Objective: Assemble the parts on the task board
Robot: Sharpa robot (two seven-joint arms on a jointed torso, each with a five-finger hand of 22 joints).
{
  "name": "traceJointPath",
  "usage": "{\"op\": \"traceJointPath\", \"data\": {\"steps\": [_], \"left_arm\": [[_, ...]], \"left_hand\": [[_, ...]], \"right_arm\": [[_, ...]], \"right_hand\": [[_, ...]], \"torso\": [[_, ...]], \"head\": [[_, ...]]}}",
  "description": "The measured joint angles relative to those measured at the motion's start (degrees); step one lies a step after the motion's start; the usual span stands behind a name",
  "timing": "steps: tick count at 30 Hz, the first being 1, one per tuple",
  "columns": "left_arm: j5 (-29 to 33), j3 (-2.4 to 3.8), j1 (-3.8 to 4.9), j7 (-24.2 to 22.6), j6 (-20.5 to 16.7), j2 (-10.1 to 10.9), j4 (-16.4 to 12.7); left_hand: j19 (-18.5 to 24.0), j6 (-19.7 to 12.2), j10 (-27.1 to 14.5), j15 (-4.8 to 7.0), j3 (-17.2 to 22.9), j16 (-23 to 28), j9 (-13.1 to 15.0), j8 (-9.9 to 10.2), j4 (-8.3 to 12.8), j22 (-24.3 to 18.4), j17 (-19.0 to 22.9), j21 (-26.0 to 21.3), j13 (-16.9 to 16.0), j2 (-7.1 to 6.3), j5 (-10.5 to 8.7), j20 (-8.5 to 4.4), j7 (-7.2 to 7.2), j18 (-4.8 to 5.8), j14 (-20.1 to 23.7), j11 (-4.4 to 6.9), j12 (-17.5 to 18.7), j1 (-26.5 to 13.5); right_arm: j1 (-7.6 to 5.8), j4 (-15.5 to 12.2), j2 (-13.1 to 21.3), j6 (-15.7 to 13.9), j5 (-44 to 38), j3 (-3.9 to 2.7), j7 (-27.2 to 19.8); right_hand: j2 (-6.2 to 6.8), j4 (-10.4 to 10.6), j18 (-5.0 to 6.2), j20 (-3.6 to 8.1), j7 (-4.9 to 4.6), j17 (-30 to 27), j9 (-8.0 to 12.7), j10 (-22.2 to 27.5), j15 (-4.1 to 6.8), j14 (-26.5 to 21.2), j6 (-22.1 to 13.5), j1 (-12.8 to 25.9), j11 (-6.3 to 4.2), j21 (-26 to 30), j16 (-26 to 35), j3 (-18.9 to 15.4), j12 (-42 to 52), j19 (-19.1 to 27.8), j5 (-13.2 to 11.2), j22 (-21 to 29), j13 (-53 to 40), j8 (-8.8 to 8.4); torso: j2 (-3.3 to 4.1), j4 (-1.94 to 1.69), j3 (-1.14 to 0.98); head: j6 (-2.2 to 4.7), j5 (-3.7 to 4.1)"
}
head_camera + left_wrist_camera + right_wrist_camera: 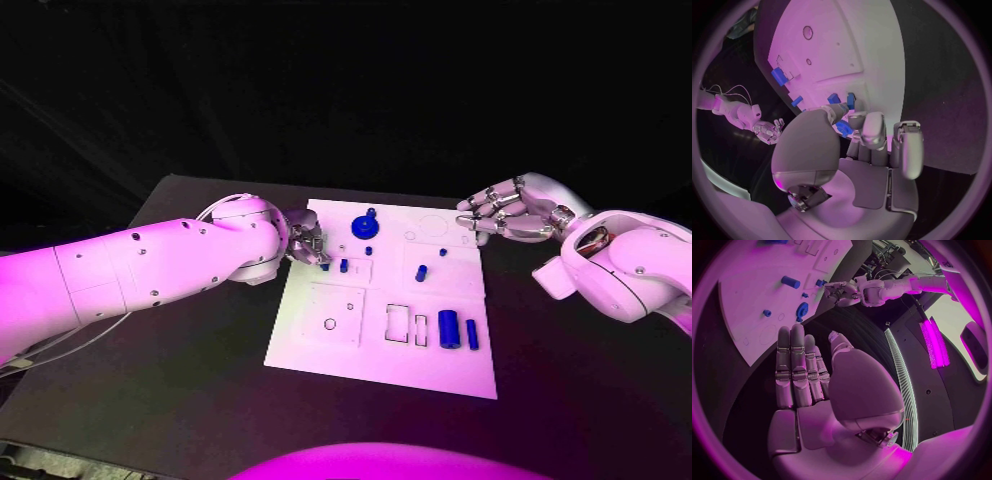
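Two hands working the far end of the task board (418,368), one at each corner, black table (159,410) underneath.

Left hand (304,240) first: low over the board's far left edge, fingers curled in and down. Right at the fingertips, a small blue part (844,129). From the left wrist view, wedged between the thumb and a fingertip (858,121), close against both. Pinched, or only touched? Cannot tell from here. Just past those fingers, two more small blue pegs (834,98) upright in the board, side by side.

Over to the right hand (508,212): hanging above the board's far right corner, off the surface, nothing in it. From its own wrist view, fingers (792,365) stretched out straight and pressed side by side, thumb held apart, palm bare.

Between the two hands, a round blue gear (366,226) sitting on the board near its far edge, closer to the left hand. Short blue peg (421,271) standing alone near the middle.

Down at the near right of the board, a thick blue cylinder (449,327) lying flat, and just beside it a slim blue bar (472,334), the pair parallel, well apart from both hands.
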State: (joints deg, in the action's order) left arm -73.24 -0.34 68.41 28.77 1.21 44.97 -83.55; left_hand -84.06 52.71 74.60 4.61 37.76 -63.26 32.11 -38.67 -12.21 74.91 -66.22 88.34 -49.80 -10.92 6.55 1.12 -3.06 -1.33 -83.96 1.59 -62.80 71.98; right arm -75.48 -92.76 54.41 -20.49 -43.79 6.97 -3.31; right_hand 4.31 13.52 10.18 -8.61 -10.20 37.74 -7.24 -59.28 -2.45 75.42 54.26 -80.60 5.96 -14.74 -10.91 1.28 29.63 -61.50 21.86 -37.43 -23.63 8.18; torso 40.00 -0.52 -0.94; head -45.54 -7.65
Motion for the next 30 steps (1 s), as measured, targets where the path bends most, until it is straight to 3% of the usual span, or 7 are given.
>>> {"op": "traceJointPath", "data": {"steps": [15, 22, 26, 30], "left_arm": [[0.0, 0.06, 0.06, 0.14, 0.77, 0.0, 0.07], [0.41, 0.02, 0.02, 0.23, 0.67, -0.26, 0.44], [0.77, 0.02, 0.03, 0.32, 0.66, -0.49, 0.77], [1.26, 0.03, 0.03, 0.49, 0.66, -0.64, 1.11]], "left_hand": [[0.0, 0.01, 0.47, 0.0, 0.28, 0.0, 0.07, -0.24, -0.03, 0.0, -0.01, -0.02, 0.25, -0.03, -0.01, 0.0, -0.01, 0.0, 0.0, 0.17, 0.05, -0.03], [0.0, 0.13, 0.85, 0.14, 0.6, 0.0, 0.6, -0.57, -0.05, 0.0, -0.02, -0.02, 0.25, -0.77, -0.03, 0.0, -0.08, 0.0, -0.14, 0.45, 0.25, -0.78], [0.17, 0.46, 1.25, 0.44, 1.19, 0.0, 1.18, -0.8, 0.56, 0.0, -0.02, -0.02, 0.51, -1.37, -0.03, -0.25, 0.68, 0.0, -0.02, 0.84, 0.64, -2.34], [0.0, 0.38, 1.36, 0.85, 0.72, 0.0, 1.36, -0.85, 1.23, 0.0, -0.01, -0.02, 0.67, -1.09, -0.03, -0.42, 1.1, 0.01, -0.03, 0.94, 0.72, -3.05]], "right_arm": [[0.0, -0.02, 0.06, 0.01, 0.0, 0.0, -0.03], [0.0, -0.05, 0.06, 0.01, 0.0, 0.0, -0.05], [0.0, -0.07, 0.06, 0.01, 0.0, 0.0, -0.05], [0.0, -0.09, 0.11, 0.01, 0.0, 0.0, -0.05]], "right_hand": [[0.0, 0.0, 0.0, 0.0, 0.0, 0.0, 0.0, 0.0, 0.0, 0.0, 0.0, 0.0, 0.0, 0.0, 0.0, 0.0, 0.0, 0.0, 0.0, 0.0, 0.0, 0.0], [0.0, 0.0, 0.0, 0.0, 0.0, 0.0, 0.0, 0.0, 0.0, 0.0, 0.0, 0.0, 0.0, 0.0, 0.0, 0.0, 0.0, 0.0, 0.0, 0.0, 0.0, 0.0], [0.0, 0.0, 0.0, 0.0, 0.0, 0.0, 0.0, 0.0, 0.0, 0.0, 0.0, 0.0, 0.0, 0.0, 0.0, 0.0, 0.0, 0.0, 0.0, 0.0, -0.01, 0.0], [0.0, 0.0, 0.0, 0.0, 0.0, 0.0, 0.0, 0.0, 0.0, 0.0, 0.0, 0.0, 0.0, 0.0, 0.0, 0.0, 0.0, 0.0, 0.0, 0.0, -0.01, 0.0]], "torso": [[0.01, -0.03, 0.02], [0.03, -0.03, 0.02], [0.04, -0.02, 0.02], [0.04, 0.01, 0.02]], "head": [[-0.21, 0.07], [-0.26, 0.07], [-0.31, 0.09], [-0.35, 0.13]]}}
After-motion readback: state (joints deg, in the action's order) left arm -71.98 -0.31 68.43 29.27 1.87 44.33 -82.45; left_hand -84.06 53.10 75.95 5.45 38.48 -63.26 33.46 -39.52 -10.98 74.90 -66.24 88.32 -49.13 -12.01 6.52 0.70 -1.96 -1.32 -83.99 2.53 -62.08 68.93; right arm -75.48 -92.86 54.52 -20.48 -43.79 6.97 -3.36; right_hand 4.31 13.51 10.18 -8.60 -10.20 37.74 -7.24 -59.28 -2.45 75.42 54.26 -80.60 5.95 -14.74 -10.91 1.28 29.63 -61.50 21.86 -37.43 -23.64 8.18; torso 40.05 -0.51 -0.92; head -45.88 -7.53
